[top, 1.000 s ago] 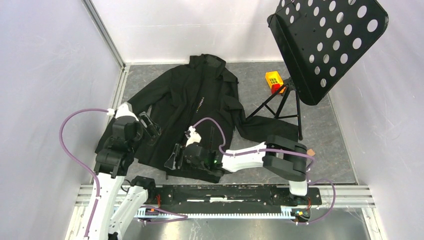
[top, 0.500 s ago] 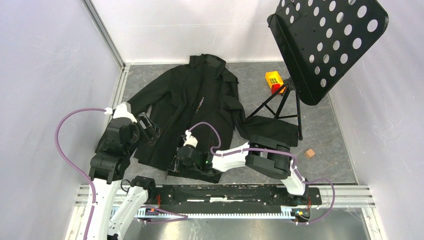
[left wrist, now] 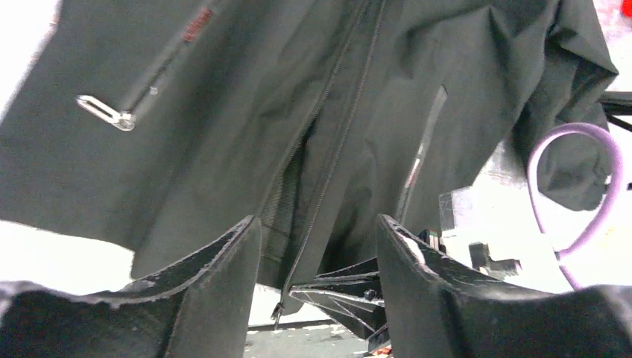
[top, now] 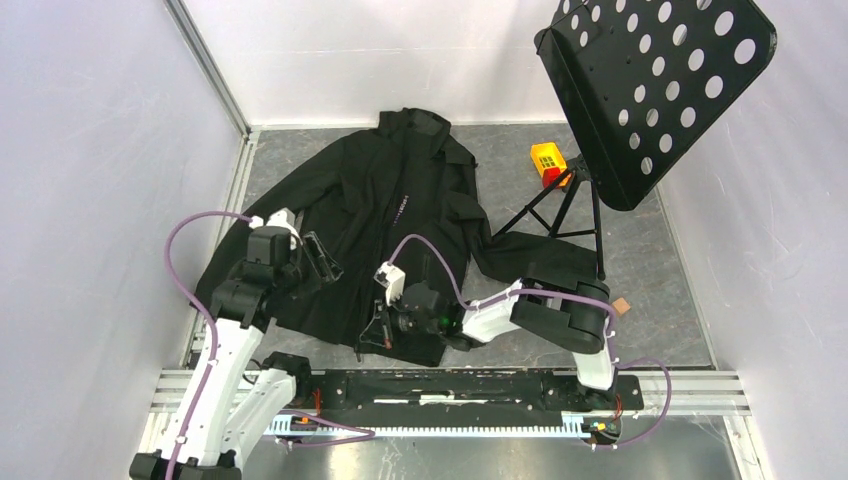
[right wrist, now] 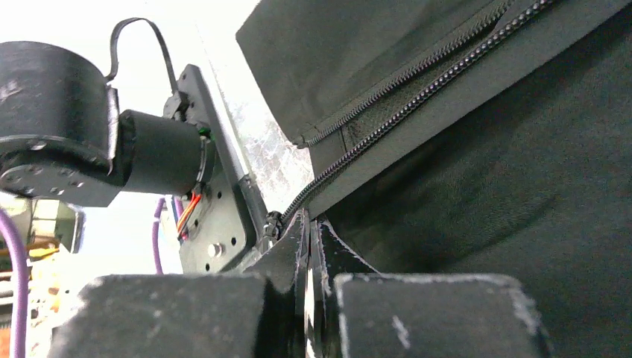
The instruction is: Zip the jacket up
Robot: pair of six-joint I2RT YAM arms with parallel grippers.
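There's the right pincer (right wrist: pixel 308 224) pinched together at the bottom end of the zipper (right wrist: pixel 402 80), left pincer (left wrist: pixel 317 220) apart above the jacket (top: pixel 400 190) spread mid-tabletop, hem toward the near edge; pull now and that thin grip may slip, bunching fabric.

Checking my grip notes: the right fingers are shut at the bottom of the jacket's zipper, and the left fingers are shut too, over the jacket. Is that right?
Not quite: the left fingers are open, with nothing between them, as the left wrist view shows. They do hover over the jacket, and the right fingers are shut at the bottom of its zipper.
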